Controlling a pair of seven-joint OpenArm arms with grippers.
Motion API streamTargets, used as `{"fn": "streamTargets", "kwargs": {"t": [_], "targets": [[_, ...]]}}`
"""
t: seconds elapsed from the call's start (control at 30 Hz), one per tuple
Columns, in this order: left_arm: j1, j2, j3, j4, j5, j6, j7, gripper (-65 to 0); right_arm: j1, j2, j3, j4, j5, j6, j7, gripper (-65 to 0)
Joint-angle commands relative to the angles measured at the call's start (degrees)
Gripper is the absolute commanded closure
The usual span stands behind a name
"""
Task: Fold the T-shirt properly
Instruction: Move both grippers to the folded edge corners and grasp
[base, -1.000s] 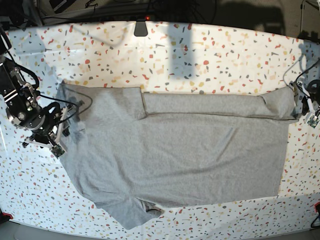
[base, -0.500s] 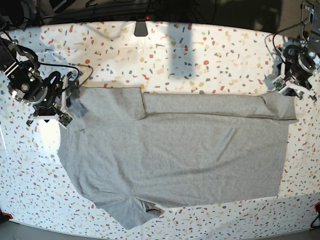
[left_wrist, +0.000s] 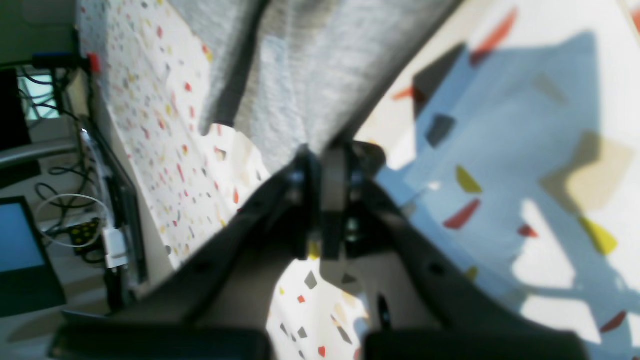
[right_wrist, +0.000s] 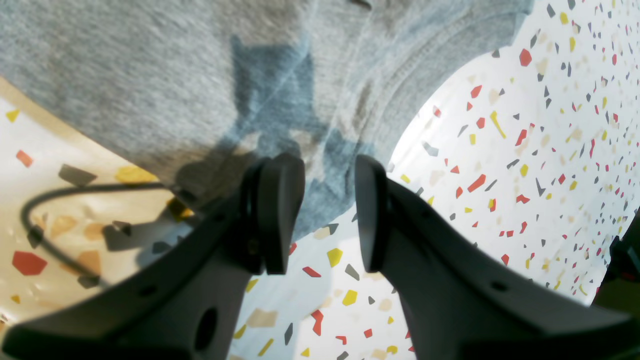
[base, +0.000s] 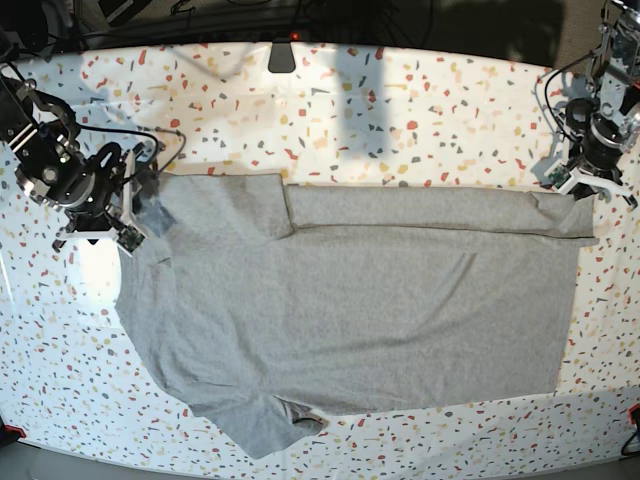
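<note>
At the left of the base view we see the right gripper sitting at the T-shirt where its upper left corner meets the speckled table. In the right wrist view this gripper stands released, its two dark fingers apart with a gap between them. The grey fabric lies just ahead of the fingertips and reaches down between them at its lower edge, but we cannot tell whether either finger touches it. A black cable curves over the table beside the left-hand finger.

Moving right from that gripper, the shirt spreads flat across the middle of the table, plain grey side up, with its top edge folded down into a long band and a sleeve poking out at the bottom left.

At the far right of the base view, the left gripper sits at the upper right corner of the shirt. In the left wrist view its jaws are clenched on the cloth: the left gripper has its fingers pressed together, and a bunched fold of the T-shirt rises straight out from between the tips. The fabric fans away from the pinch, with the terrazzo table showing on both sides of it.
</note>
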Motion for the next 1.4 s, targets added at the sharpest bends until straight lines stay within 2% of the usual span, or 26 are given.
{"fn": "streamTargets", "kwargs": {"t": [0.0,0.1,0.27,0.37,0.7,0.87,1.0,1.1,1.37], "targets": [[0.0,-1.0,-0.2,0.2,-0.1,-0.7,1.5,0.0,0.9,1.4,0.7,1.4,-0.5,-0.7,-0.2,-21.6],[0.0,-1.0,-0.2,0.2,-0.2,-0.6,1.5,0.0,0.7,2.4,0.7,4.3,-0.2,-0.7,-1.5,-21.6],[-0.3,0.7,-0.2,0.2,-1.6,0.6,1.0,0.0,-2.5,6.0,0.7,7.8,-0.3,-0.7,-1.5,-21.6],[-0.3,0.9,-0.2,0.3,-1.6,0.7,0.4,0.0,-5.2,6.8,0.7,7.7,-1.9,-0.7,-1.5,-21.6],[-0.3,0.9,-0.2,0.3,-1.6,0.7,0.2,0.0,-8.6,6.6,0.1,2.6,-4.4,-0.5,-0.3,-21.6],[-0.3,0.9,-0.2,0.3,-2.6,1.1,0.2,0.0,-8.5,6.3,-0.4,-0.4,-4.4,1.8,2.6,-21.6],[-0.3,0.9,-0.2,0.3,-5.0,3.5,0.0,0.0,-8.6,5.0,-0.4,-1.2,-4.5,3.0,3.6,-21.6],[-0.3,0.9,-0.2,0.3,-5.1,3.8,-0.1,0.0,-8.5,4.7,-0.4,-1.3,-4.7,5.4,4.4,-21.6],[-0.3,0.9,-0.2,0.3,-5.1,3.8,-0.3,0.0,-8.5,4.7,-0.4,-1.3,-6.0,5.6,5.9,-21.6]]}}
